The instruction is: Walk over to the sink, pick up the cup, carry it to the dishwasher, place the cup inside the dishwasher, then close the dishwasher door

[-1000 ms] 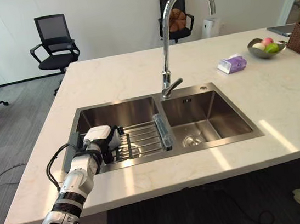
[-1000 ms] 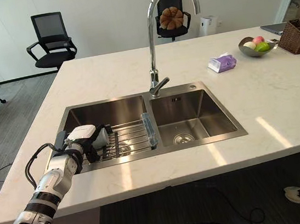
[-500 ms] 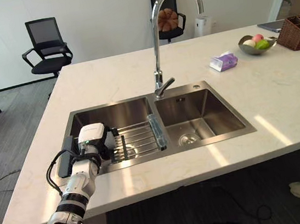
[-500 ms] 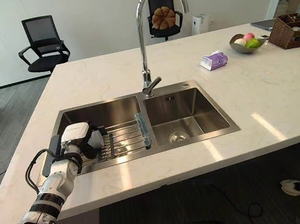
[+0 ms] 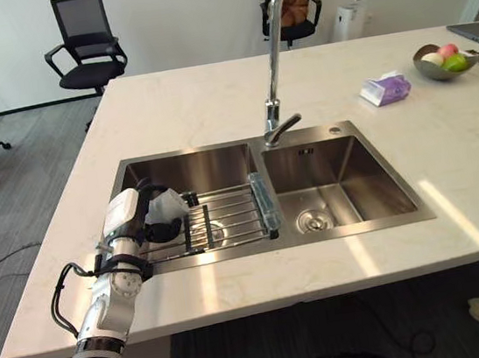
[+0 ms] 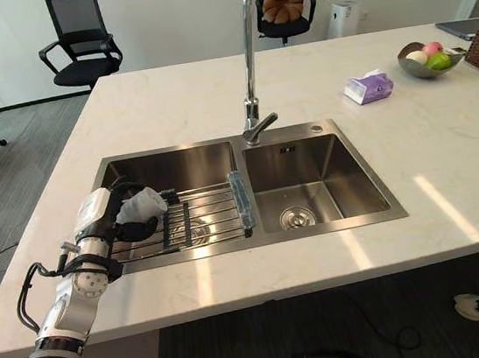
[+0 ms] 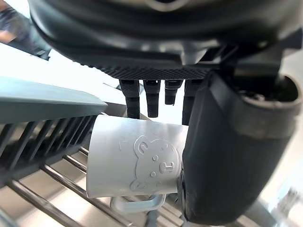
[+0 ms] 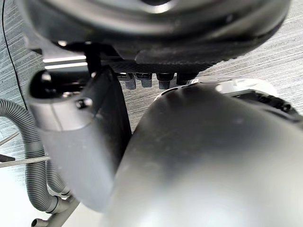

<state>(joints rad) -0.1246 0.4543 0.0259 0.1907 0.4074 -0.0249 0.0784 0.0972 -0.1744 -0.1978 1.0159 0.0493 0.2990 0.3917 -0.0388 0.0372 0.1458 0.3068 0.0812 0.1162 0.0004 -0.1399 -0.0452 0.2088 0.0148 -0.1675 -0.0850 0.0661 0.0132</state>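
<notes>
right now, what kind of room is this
Probably an office kitchen or break room: a double steel sink with a tall faucet set in a pale stone counter, and office chairs behind it.

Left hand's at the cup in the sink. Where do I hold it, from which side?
Take the cup round its plain body, coming from the side away from the handle. The handle juts clear of the left hand, whose fingers and thumb flank the smooth wall, so a wrap there looks firmest.
</notes>
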